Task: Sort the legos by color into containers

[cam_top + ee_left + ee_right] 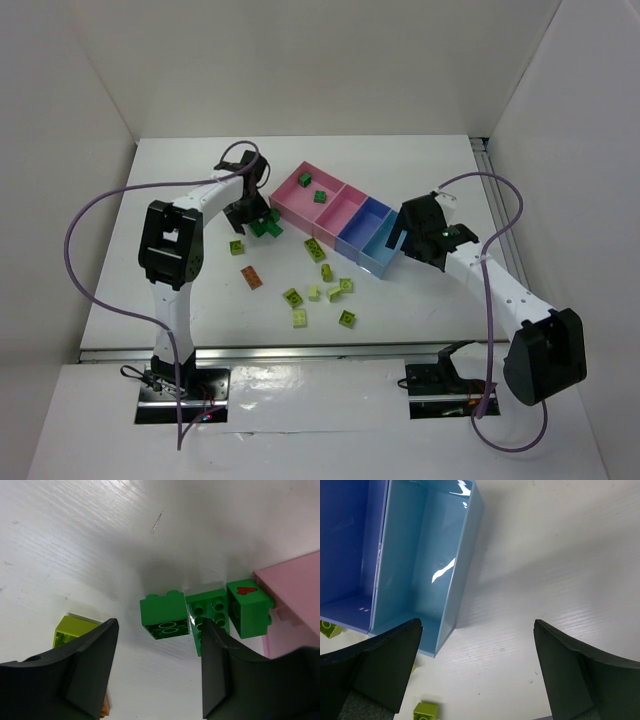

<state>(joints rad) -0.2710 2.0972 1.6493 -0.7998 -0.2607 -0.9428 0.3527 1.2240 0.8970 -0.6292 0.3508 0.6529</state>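
Hovering my left end effector point(159, 626), jaws half-spread, empty, astride dark green lego point(165, 614) toward tabletop's point(75, 540) far edge, beside pink container point(295, 587). Risk: one finger point(220, 670) overlaps the touching neighbour lego point(210, 611); closing could clip or drag it. My right end effector point(477, 630): wide, empty.

Four bins point(345, 215) standing joined in a row: two pink, one periwinkle, one light blue. Five dark green bricks point(265, 226) showing: two lying in the pink bins, three clustering on the table point(420, 170). Roughly nine lime bricks point(300, 318) lying scattered. One orange-brown brick point(251, 277) lying among them
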